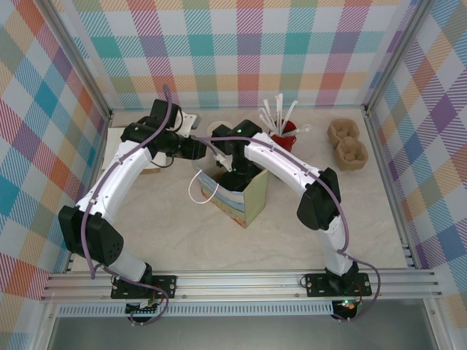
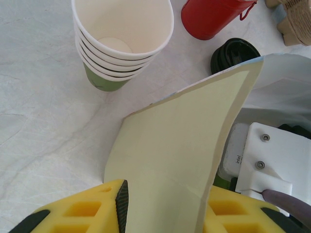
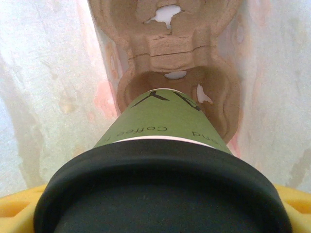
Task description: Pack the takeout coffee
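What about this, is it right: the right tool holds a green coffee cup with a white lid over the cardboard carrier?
No, the lid is black, as the right wrist view shows. The right tool does hold the green coffee cup over the cardboard carrier.

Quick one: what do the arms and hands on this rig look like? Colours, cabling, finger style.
Left arm and right arm: white links, black joints, a purple cable along each. Left hand: yellow fingers with cut-out pockets, black inner pad. Right hand: yellow fingers too.
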Available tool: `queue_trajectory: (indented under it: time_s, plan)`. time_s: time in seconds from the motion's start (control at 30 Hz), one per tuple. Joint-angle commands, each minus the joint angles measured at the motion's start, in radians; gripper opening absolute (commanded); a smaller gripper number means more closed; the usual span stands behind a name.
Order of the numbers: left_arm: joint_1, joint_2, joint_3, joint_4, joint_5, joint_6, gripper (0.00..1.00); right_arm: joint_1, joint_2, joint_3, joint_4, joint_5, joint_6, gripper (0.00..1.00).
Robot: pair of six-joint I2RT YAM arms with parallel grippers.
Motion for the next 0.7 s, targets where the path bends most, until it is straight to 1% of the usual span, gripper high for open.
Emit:
queue_trajectory:
  time_s: [0.0,0.67]
  plan:
    - [0.005,-0.011,0.009,0.01,0.016,-0.006,0.35,-0.005,-0.034,0.023,-0.047,0.004,0.006,0.78]
    - [0.005,-0.011,0.012,0.006,0.013,-0.003,0.35,-0.005,-0.024,0.015,-0.032,0.054,0.003,0.78]
